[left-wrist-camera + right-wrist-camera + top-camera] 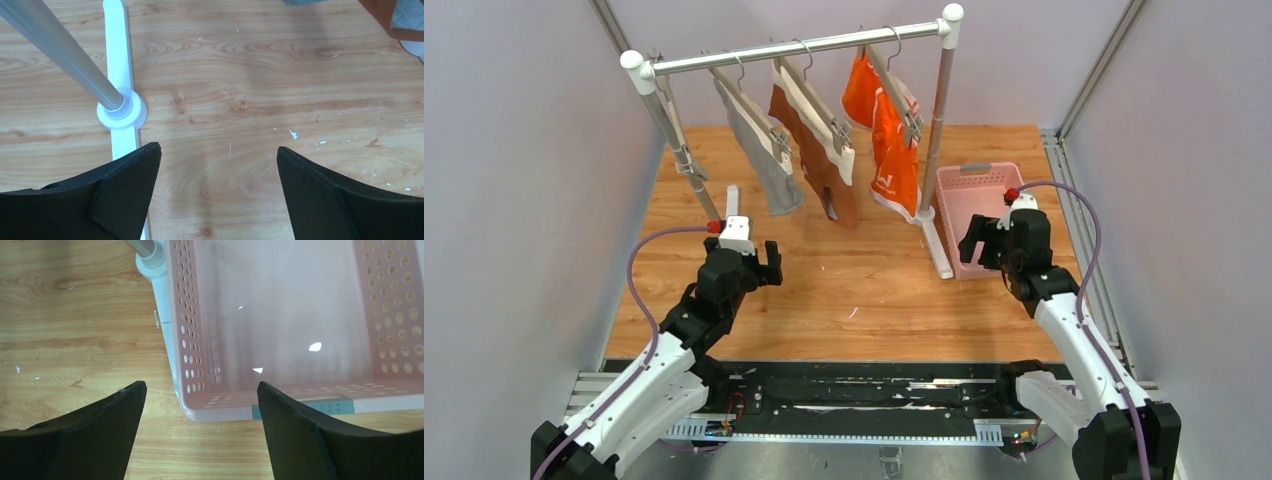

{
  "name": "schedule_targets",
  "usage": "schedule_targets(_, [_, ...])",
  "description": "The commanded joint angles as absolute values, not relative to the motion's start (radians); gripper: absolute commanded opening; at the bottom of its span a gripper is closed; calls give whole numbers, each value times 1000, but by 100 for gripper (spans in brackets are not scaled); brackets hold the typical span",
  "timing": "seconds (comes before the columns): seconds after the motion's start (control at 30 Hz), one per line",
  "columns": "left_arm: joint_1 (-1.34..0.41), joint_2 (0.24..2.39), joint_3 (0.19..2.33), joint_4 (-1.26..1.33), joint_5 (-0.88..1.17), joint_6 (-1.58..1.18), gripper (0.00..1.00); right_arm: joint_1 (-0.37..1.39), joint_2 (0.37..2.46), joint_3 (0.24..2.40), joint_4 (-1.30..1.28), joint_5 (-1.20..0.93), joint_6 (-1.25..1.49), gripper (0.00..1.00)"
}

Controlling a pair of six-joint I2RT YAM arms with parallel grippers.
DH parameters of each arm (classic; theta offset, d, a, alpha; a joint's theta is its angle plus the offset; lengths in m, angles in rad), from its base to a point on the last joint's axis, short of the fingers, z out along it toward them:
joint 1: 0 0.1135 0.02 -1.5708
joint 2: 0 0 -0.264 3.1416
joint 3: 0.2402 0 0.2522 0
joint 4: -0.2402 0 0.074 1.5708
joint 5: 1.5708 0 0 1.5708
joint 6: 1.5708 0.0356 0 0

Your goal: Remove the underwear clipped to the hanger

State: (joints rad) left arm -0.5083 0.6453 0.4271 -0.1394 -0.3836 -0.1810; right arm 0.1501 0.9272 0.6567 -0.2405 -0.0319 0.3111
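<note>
The grey briefs (764,150), the rust-brown briefs (819,165) and the orange briefs (892,150) are hanging left to right, each clipped to a hanger (809,85) on the rail (794,48) and dangling above the wooden bench (874,290). The left claw (217,150) is hovering released, its jaws spread wide and gripping nothing, just beside the rack's white foot (120,50). The right claw (201,385) is gaping too, empty, sitting over the near rim of the pink perforated basket (180,315).
</note>
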Motion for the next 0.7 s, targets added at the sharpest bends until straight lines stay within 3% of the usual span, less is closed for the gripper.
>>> schedule_targets(0.0, [-518,654,424,-130,-377,-168,98,137,901,642,-246,-2,322,84])
schedule_targets(0.47, [-519,653,410,-109,-389,-176,98,136,947,664,-244,-2,324,84])
schedule_targets(0.67, [-535,694,464,-151,-179,-148,98,137,941,657,-229,-27,318,84])
